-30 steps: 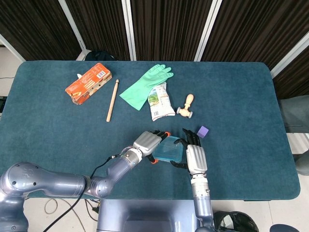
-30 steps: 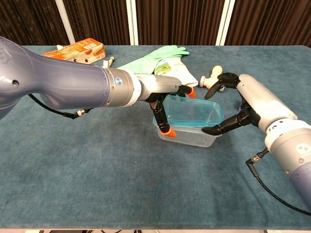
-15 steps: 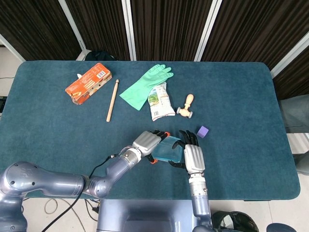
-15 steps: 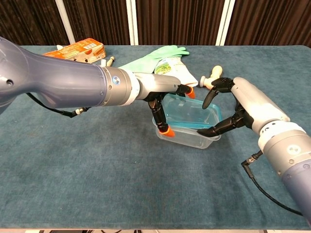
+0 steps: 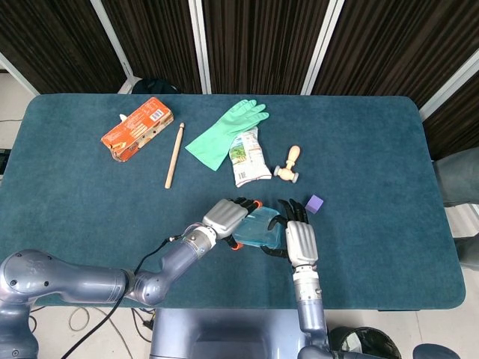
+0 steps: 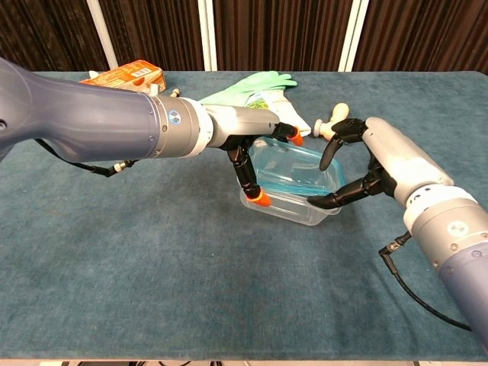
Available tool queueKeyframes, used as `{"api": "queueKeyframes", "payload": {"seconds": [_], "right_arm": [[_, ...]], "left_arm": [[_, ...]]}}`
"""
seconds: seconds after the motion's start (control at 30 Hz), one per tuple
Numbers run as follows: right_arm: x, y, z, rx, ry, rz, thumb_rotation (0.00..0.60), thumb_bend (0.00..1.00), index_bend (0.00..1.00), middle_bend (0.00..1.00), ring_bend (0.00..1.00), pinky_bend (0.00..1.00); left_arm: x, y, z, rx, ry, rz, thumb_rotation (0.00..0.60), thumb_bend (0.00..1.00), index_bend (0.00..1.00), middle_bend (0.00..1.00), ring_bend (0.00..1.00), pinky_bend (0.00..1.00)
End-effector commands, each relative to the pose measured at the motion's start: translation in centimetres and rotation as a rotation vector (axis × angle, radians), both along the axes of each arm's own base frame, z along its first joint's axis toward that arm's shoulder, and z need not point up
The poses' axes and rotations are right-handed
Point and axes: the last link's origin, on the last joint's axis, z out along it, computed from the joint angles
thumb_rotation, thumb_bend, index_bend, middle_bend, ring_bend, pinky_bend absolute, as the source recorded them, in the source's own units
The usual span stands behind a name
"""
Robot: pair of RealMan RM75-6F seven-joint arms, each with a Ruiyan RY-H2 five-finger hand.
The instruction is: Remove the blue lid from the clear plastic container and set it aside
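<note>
Two robot hands bracket the tub, lid tipping up between them.
The left robot hand (image 6: pixel 255 156) holds the clear tub across its left end, steadying it; the right robot hand (image 6: pixel 354 171) lifts the blue lid at its right side. The tub's long axis runs hand to hand on the worktop (image 6: pixel 152 267).

My left hand (image 6: pixel 248 156) and my right hand (image 6: pixel 358 171) flank the container (image 6: pixel 293 202) near the table's (image 5: pixel 374 149) front edge, the lid (image 6: pixel 293 171) tilted on it. Behind lie a glove (image 5: pixel 224 131), a snack packet (image 5: pixel 245 155), a wooden stamp (image 5: pixel 288 163), a block (image 5: pixel 315 203); far left, a stick (image 5: pixel 174 155) and a carton (image 5: pixel 137 128).
</note>
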Motion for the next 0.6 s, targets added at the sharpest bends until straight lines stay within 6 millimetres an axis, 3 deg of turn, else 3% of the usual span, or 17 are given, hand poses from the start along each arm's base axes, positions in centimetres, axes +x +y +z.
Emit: {"api": "queueKeyframes", "payload": {"seconds": [0.03, 0.6], "right_arm": [[0.0, 0.0, 0.0, -0.001, -0.004, -0.002, 0.6, 0.62, 0.55, 0.17, 0.0, 0.0], [1.1, -1.1, 0.7, -0.029, -0.032, -0.015, 0.6, 0.66, 0.55, 0.17, 0.0, 0.0]], "left_arm": [[-0.2, 0.0, 0.0, 0.006, 0.007, -0.007, 0.6, 0.23, 0.15, 0.2, 0.12, 0.28], [-1.0, -0.1, -0.3, 0.033, 0.022, -0.047, 0.6, 0.23, 0.13, 0.19, 0.12, 0.28]]}}
